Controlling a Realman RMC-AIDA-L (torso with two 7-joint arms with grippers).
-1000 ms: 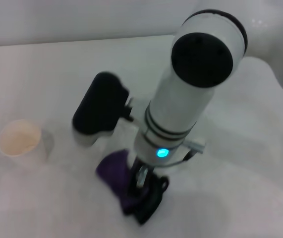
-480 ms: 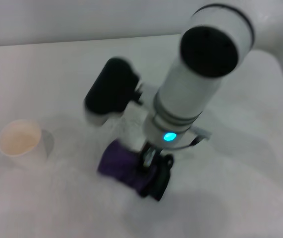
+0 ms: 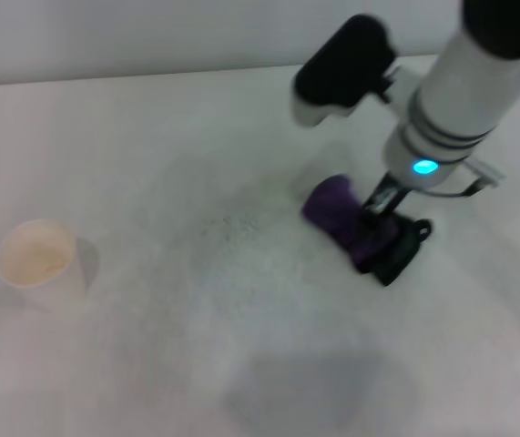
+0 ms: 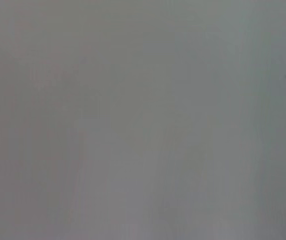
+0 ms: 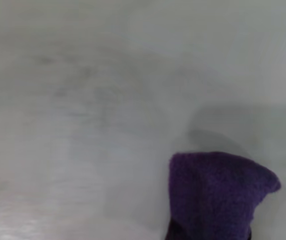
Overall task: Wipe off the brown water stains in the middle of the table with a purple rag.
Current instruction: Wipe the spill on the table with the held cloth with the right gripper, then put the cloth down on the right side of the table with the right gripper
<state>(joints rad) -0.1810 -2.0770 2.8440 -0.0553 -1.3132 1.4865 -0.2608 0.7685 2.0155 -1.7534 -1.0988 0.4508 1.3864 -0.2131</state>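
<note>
My right gripper point(image 3: 380, 233) is shut on the purple rag point(image 3: 335, 208) and holds it down on the white table point(image 3: 150, 146), right of the middle and toward the back. The rag's black edge part hangs by the dark fingers point(image 3: 398, 250). In the right wrist view the rag point(image 5: 218, 192) is a bunched purple lump on the white top. No light-tan puddle shows anywhere; the middle of the table has only a faint speckled damp patch point(image 3: 232, 228). The left gripper is out of view, and the left wrist view shows only a plain grey surface.
A white paper cup point(image 3: 37, 261) with a tan inside stands at the left of the table. The right arm's white forearm and black wrist block point(image 3: 343, 64) reach in from the upper right. A soft grey shadow point(image 3: 319, 391) lies at the front.
The right arm has swept the rag from the front middle of the table up and to the right. The middle of the table is now uncovered.
</note>
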